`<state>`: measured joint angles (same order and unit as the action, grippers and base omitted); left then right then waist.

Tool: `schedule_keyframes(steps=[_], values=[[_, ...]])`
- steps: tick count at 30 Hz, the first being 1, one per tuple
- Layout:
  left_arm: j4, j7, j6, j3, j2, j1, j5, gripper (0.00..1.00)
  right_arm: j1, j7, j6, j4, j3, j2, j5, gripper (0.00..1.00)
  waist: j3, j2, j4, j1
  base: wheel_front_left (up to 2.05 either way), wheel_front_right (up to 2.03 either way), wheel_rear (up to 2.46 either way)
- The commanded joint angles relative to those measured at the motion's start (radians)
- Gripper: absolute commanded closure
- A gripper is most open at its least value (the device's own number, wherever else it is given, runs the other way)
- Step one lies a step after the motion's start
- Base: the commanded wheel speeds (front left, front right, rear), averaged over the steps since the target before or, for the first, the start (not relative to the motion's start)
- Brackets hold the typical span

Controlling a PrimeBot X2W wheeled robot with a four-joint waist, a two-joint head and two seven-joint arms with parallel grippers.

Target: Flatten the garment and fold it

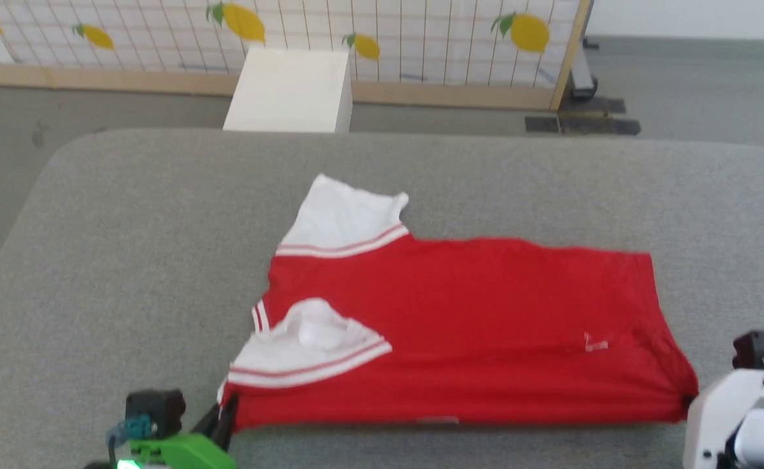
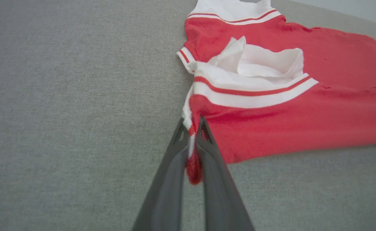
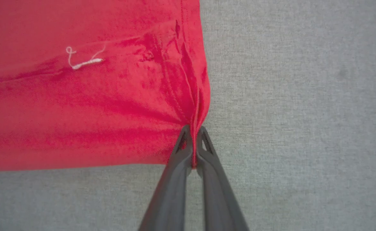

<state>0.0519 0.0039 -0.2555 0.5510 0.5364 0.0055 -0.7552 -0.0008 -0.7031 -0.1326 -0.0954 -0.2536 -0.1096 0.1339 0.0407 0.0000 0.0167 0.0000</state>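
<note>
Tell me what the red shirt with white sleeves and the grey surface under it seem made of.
The red shirt with white sleeves looks like a soft matte knit, probably cotton or polyester: it bunches into fine creases where the fingers pinch it. The grey surface looks like woven, heathered upholstery cloth, matte, with visible weave grain and a rounded, padded-looking corner.

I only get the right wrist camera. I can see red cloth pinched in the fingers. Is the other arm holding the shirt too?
Observer: Yes. The left gripper is shut on the shirt, at the near corner of its sleeve end.
Operator: Is the shirt all flat?
Observer: Not quite. The near sleeve is white and lies flopped over onto the red body, a bit rumpled.
Operator: Where's the other sleeve?
Observer: The far sleeve sticks out from the far edge, spread on the grey surface.
</note>
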Motion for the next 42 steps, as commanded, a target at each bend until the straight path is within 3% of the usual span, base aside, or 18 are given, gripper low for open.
schedule_keyframes(steps=[1,6,11,12,16,21,26,30,33,37,42], values=[[-0.006,0.012,-0.006,-0.002,0.017,0.034,-0.015,1.0,0.04,-0.026,0.002,0.023,-0.003,-0.007,0.013,1.0,-0.045,0.0,-0.016,0.0,0.0,0.0,0.0],[-0.02,0.047,-0.003,0.031,0.031,0.097,-0.026,1.0,0.162,-0.093,0.002,0.108,-0.008,0.01,0.045,1.0,-0.045,0.0,-0.019,0.0,0.0,0.0,0.0],[0.026,0.053,0.019,0.065,0.007,0.108,-0.03,1.0,0.208,-0.059,0.002,0.092,-0.018,0.031,0.032,1.0,-0.037,0.0,-0.02,0.0,0.0,0.0,0.0],[0.059,0.015,0.028,0.069,-0.008,0.094,-0.014,0.0,0.196,0.008,0.002,0.08,-0.009,0.034,0.011,0.0,-0.035,0.0,-0.021,0.0,0.0,0.0,0.0],[0.066,-0.095,0.051,0.048,-0.027,0.065,0.01,0.0,0.155,0.15,0.002,0.09,0.021,0.026,0.031,0.0,-0.039,0.0,-0.026,0.0,0.0,0.0,0.0],[0.032,-0.237,0.072,0.001,-0.041,0.025,0.059,0.0,0.118,0.388,0.002,0.136,0.098,-0.037,0.037,0.0,-0.05,0.0,-0.03,0.0,0.0,0.0,0.0],[-0.071,-0.265,0.071,-0.111,-0.088,0.007,0.14,0.0,0.098,0.606,0.002,0.173,0.127,-0.043,0.031,0.0,-0.05,0.0,-0.041,0.0,0.0,0.0,0.0],[-0.155,-0.265,0.117,-0.177,-0.124,0.003,0.224,0.0,0.088,0.704,0.002,0.19,0.13,-0.019,0.014,0.0,-0.023,0.0,-0.054,0.0,0.0,0.0,0.0],[-0.151,-0.265,0.154,-0.185,-0.11,-0.037,0.254,0.0,0.074,0.728,0.002,0.192,0.148,-0.005,0.001,0.0,0.013,0.0,-0.08,0.0,0.0,0.0,0.0],[-0.102,-0.192,0.206,-0.167,-0.069,-0.16,0.269,0.0,0.048,0.737,0.002,0.196,0.164,0.014,-0.009,0.0,0.072,0.0,-0.124,0.0,0.0,0.0,0.0],[0.01,0.024,0.268,-0.14,-0.015,-0.388,0.274,0.0,0.009,0.738,0.002,0.209,0.194,0.033,-0.006,0.0,0.166,0.0,-0.186,0.0,0.0,0.0,0.0]])
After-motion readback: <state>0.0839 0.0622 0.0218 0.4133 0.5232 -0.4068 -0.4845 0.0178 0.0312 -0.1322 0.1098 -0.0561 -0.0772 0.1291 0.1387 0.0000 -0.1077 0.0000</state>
